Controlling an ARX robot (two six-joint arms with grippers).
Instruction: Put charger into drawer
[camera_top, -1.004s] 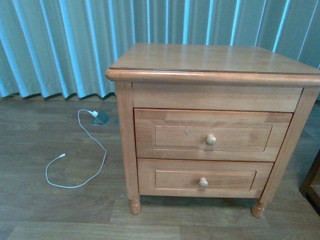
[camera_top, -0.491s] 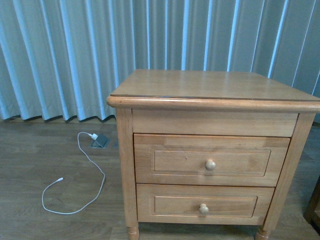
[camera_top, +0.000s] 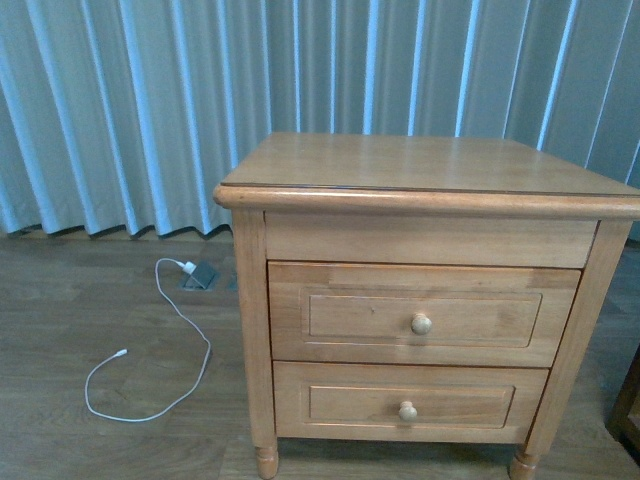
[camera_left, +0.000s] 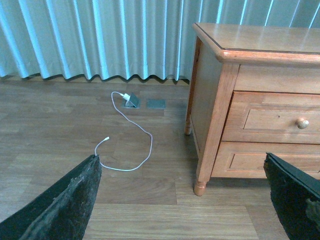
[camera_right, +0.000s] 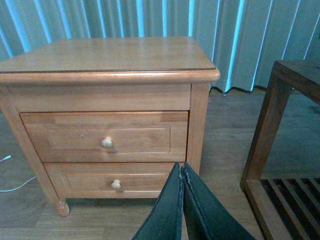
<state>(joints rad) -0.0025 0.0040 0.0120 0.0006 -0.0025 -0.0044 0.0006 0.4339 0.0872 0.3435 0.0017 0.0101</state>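
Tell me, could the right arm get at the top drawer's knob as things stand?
Probably yes: the knob faces the right gripper with nothing between them. But its fingers are shut and would have to open first.

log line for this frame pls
phase: pre-grasp | drawer: closed | charger: at floor socket | white cable: on floor, left of nightstand | left claw: open, empty | right claw: shut, empty

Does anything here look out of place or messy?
Only the white cable: it trails loose in a loop across the floor left of the nightstand, its plug at a floor socket. Both drawers are shut and nothing looks damaged.
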